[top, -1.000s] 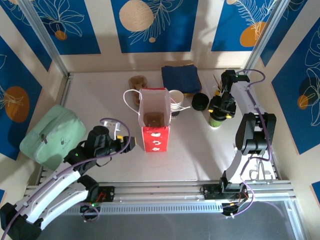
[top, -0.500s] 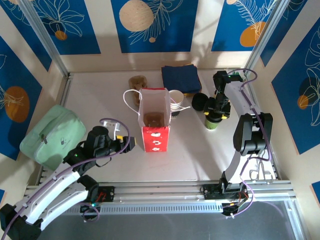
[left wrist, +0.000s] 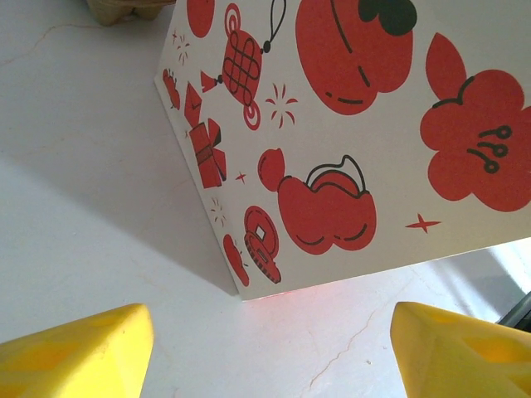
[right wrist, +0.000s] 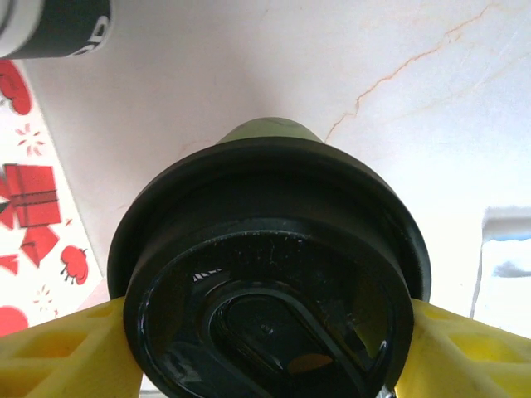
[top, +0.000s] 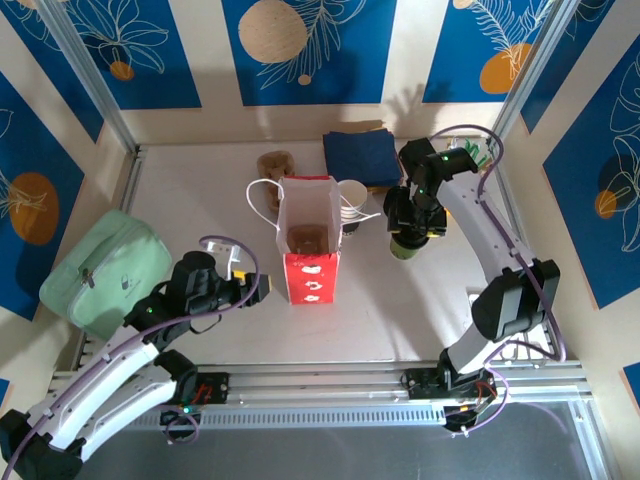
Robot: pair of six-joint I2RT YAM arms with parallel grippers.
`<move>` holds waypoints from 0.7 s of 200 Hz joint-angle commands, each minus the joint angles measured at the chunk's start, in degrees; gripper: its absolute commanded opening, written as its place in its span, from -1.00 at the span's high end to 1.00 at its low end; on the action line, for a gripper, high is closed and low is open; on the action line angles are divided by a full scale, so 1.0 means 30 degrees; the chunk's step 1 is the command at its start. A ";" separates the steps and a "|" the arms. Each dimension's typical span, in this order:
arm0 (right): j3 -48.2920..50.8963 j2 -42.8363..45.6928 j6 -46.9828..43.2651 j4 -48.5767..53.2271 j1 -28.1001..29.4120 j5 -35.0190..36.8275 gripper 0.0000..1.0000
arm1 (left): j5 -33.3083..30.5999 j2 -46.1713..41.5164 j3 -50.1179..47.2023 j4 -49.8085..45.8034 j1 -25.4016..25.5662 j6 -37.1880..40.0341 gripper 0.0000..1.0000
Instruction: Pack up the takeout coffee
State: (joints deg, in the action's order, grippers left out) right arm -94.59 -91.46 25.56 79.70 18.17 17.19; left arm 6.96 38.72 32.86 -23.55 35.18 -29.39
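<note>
one lidded coffee cup (right wrist: 274,207), right fingers (right wrist: 58,348) gripping, moved left toward bag (top: 310,275)

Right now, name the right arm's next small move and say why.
Probably lift the lidded green cup and carry it left over the open paper bag. The right gripper clamps it at its lid, right of the bag, with the bag's printed side wall beside it, so likely below the rim.
</note>
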 commanded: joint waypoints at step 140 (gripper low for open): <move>-0.9234 0.1391 0.1483 0.5971 0.2650 0.2626 -0.38 | -0.0221 0.2352 0.0757 0.1513 0.2000 0.0885 -0.40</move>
State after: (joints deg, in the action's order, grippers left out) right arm -116.68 -86.56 28.32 92.23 24.21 23.90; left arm 7.29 44.58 33.61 -21.61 39.57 -28.32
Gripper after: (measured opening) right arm 0.694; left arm 0.703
